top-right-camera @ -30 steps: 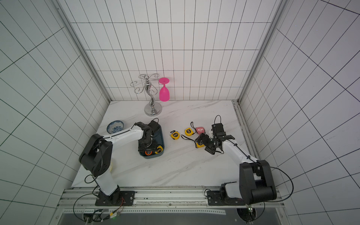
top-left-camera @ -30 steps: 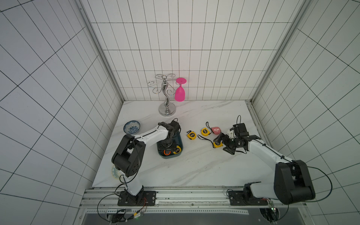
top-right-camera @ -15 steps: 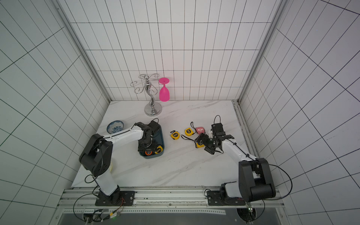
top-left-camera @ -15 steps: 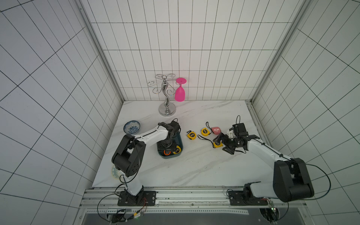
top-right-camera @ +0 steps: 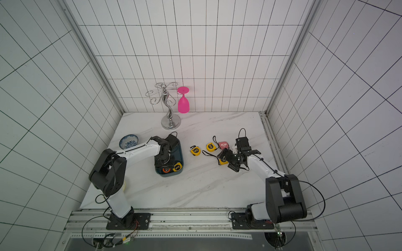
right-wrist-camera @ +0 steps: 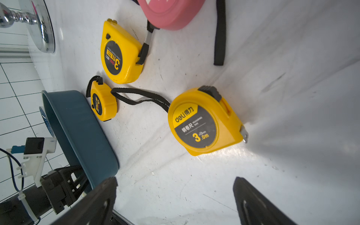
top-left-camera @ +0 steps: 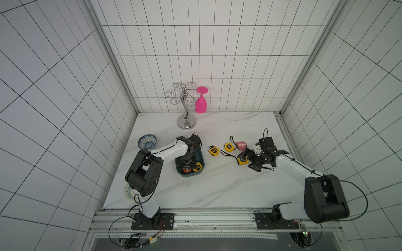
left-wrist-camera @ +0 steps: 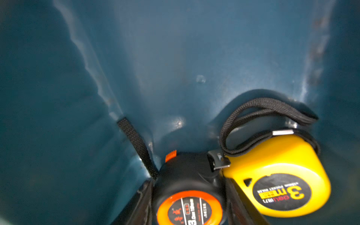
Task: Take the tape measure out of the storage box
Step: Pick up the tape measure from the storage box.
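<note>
The dark teal storage box sits left of centre on the marble table. Inside it lie a black and orange tape measure and a yellow tape measure, side by side at the near end. My left gripper reaches down into the box, and its fingers press both sides of the black and orange one. My right gripper stands open low over the table, with nothing between its fingers. Just ahead of it lies another yellow tape measure.
Two more yellow tape measures and a pink one lie on the table between the arms. A chrome glass rack with a pink glass stands at the back. A blue patterned bowl sits at the far left.
My left gripper has closed on the black and orange tape measure inside the box. My right arm has shifted slightly, and the right gripper stays open.
</note>
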Controlling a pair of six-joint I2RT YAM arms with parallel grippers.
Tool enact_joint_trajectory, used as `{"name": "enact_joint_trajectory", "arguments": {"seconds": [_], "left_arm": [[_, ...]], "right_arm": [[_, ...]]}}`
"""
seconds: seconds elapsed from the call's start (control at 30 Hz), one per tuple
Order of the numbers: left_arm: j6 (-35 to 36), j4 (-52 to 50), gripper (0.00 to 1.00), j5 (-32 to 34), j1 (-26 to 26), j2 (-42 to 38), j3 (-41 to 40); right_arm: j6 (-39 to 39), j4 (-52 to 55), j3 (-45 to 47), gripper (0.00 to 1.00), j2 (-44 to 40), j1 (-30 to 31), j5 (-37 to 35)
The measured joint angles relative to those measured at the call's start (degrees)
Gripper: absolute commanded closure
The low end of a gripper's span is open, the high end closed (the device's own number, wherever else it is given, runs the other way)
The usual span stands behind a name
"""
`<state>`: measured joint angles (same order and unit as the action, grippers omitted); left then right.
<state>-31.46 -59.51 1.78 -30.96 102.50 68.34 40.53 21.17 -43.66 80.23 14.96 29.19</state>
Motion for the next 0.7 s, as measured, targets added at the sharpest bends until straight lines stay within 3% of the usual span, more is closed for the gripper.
{"name": "enact_joint_trajectory", "arguments": {"seconds": [0.1, 0.7], "left_arm": [[0.0, 0.3, 0.99, 0.1, 0.7, -0.4, -0.3], [-1.2, -1.5, 1.00, 2.8, 4.3, -3.4, 0.0]], "right_arm": [[0.0, -0.2, -0.1, 0.03, 0.0, 0.0, 0.0], [0.2, -0.3, -0.1, 0.03, 0.0, 0.0, 0.2]]}}
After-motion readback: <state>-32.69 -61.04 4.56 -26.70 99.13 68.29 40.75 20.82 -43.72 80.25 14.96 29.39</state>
